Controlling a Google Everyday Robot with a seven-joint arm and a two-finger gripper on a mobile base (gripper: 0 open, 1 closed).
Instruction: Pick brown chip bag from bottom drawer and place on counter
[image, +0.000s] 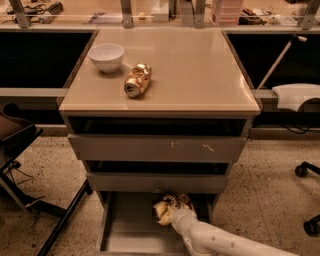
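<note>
Far back in the bottom drawer (127, 232), tucked beneath the middle drawer front (157, 182): brown chip bag (165, 210), crumpled, lying against the tip of the hand (178, 214) and just beyond it. Cannot tell whether gripped or merely touched, the wrist hiding the hold. Likely to snag on that overhanging front if raised straight up, or to slip from a shallow pinch before reaching the tabletop (200, 70).

My gripper (176, 216) sits in the bottom drawer (125, 230), close under the middle drawer (150, 182); I see free counter (200, 70) right of the can (137, 80).
</note>
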